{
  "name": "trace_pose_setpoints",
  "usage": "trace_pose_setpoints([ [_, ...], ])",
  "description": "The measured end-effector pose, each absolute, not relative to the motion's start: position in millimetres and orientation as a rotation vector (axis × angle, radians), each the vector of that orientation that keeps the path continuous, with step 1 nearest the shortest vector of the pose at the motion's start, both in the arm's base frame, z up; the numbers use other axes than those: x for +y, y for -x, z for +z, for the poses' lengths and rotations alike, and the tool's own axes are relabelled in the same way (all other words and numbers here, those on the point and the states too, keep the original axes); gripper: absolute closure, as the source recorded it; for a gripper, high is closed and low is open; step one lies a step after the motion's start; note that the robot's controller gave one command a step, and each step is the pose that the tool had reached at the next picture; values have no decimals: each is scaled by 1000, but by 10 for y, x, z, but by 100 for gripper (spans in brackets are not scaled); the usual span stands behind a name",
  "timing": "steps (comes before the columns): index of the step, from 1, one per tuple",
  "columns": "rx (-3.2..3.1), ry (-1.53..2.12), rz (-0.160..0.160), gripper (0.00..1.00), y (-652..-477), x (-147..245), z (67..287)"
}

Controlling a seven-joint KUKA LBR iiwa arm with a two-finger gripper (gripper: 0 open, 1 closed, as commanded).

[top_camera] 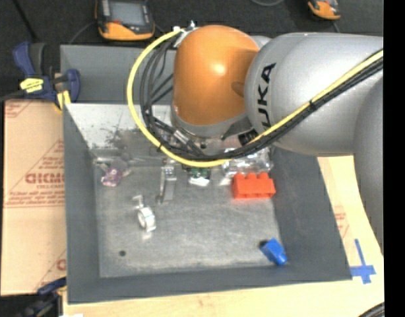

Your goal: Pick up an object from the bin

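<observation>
Tool (166, 187), grip state impossible to tell, hangs near a small silvery-white piece (146, 218).

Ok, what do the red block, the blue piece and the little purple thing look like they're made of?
Red block: likely moulded plastic, matte, studs on top like a building brick. Blue piece: probably plastic too, even saturated colour, slight sheen. Purple thing: seemingly clear tinted plastic or glass; it looks see-through.

The grey bin (202, 240) holds loose bits — red brick (253, 185), blue piece (274, 251), silvery part (146, 218), clear trinket (111, 176).
</observation>
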State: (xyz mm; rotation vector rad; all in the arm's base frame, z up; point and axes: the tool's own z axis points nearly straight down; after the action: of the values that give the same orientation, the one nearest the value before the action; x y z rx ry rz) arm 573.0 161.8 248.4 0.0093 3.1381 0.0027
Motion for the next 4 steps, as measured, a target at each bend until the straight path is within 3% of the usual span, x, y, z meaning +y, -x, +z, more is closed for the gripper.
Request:
trace_pose_setpoints([
  [1,3133,-280,1,0,-5907,2155,1469],
  [2,3137,-19,-1,0,-6455,2050,845],
  [3,3134,-22,3,100,-6462,2061,868],
  [4,3128,8,5,100,-6427,2136,1830],
])
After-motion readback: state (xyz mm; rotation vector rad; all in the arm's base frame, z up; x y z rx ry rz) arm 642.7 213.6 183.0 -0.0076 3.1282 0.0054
